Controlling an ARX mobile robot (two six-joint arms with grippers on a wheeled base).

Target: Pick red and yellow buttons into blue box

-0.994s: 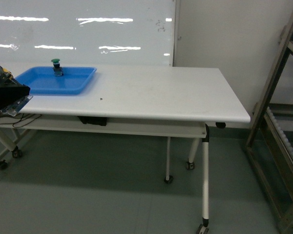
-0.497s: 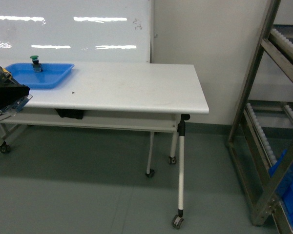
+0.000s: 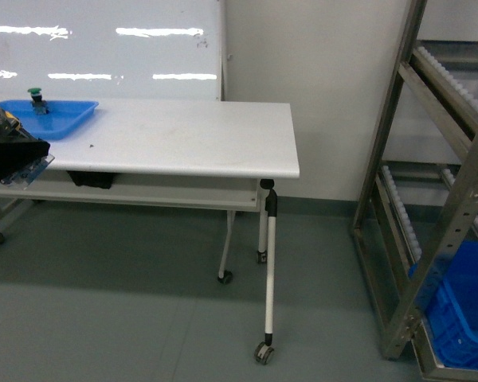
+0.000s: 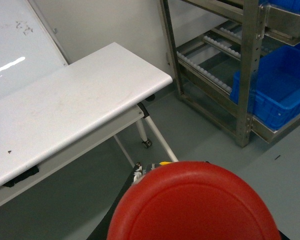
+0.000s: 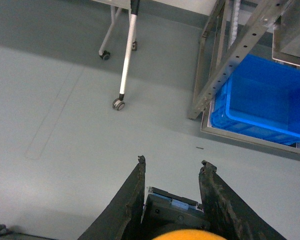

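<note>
Blue box (image 3: 462, 314) now in view; claws pinch red button (image 4: 195, 202), yellow button (image 5: 182, 236).

Your right gripper (image 5: 172, 172) had two black, tapered fingers (image 5: 132, 200) with worn, ragged tips, flanking a dark blue-edged block.

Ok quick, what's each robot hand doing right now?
Left gripper: shut on the round red-capped push button.
Right gripper: shut on the yellow-capped push button, black fingers on either side of its body.
</note>
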